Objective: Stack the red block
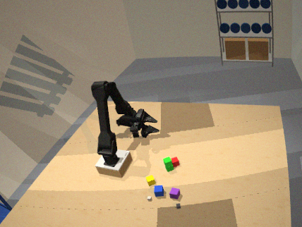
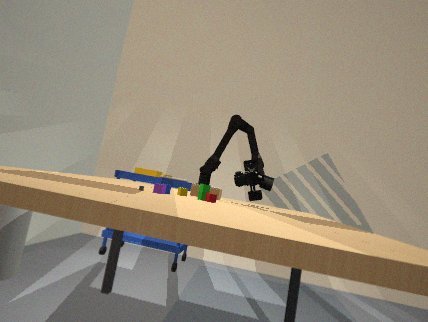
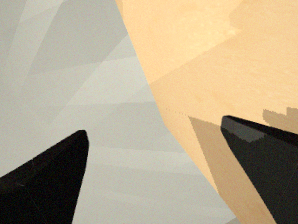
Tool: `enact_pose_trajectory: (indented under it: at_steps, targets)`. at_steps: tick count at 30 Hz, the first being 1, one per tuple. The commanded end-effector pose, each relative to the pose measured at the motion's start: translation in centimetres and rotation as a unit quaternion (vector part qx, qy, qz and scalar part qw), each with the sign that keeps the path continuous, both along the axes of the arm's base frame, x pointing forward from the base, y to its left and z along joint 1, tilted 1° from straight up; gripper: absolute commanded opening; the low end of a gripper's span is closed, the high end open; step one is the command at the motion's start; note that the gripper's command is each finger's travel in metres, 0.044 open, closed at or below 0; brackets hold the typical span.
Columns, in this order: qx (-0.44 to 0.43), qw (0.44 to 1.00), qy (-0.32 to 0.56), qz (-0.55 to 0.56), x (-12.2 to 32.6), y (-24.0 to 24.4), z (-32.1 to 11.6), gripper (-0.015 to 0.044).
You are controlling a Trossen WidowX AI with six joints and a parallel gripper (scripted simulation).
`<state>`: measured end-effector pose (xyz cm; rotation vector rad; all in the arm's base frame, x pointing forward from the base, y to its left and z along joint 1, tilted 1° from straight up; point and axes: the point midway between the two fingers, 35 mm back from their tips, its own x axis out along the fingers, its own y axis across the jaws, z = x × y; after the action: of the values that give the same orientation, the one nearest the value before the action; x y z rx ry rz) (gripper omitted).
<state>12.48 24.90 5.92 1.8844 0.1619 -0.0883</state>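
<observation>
The green tower (image 1: 168,163) (image 2: 203,192) stands upright on the table, and looks like two green blocks stacked. The red block (image 1: 176,161) (image 2: 211,198) lies on the table right beside the tower; whether they touch cannot be told. My gripper (image 1: 157,126) (image 3: 156,129) is open and empty. It hangs above the table, away from the tower and the red block, toward the back of the table in the top view. Neither the tower nor the red block shows in the wrist view, which shows table, floor and the two spread fingertips.
A yellow block (image 1: 150,180) (image 2: 182,191), a blue block (image 1: 159,191), a purple block (image 1: 174,193) (image 2: 159,188), a small white cube (image 1: 149,198) and a small dark cube (image 1: 178,206) (image 2: 141,188) lie on the tower's other side from the gripper. The arm's base (image 1: 112,170) stands left of the tower.
</observation>
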Motion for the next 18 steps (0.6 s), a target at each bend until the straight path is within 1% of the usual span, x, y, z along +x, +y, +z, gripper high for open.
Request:
enact_pose_trajectory:
  at_steps: [1, 2, 4, 11, 14, 18]
  targets:
    - [0.002, 1.000, 0.001, -0.002, 0.0, 0.0, 0.0, 0.0426]
    - [0.007, 1.000, 0.006, -0.006, 0.2, 0.0, -0.1, 0.0440]
    - [0.028, 0.999, 0.022, -0.024, 0.7, -0.2, -0.3, 0.0440]
    - [0.155, 0.972, 0.104, -0.139, 3.4, -1.0, -1.2, 0.0440]
    - [0.227, 0.944, 0.130, -0.200, 4.7, -1.7, -1.5, 0.0440]
    - [0.321, 0.890, 0.155, -0.283, 6.3, -2.7, -1.8, 0.0440]
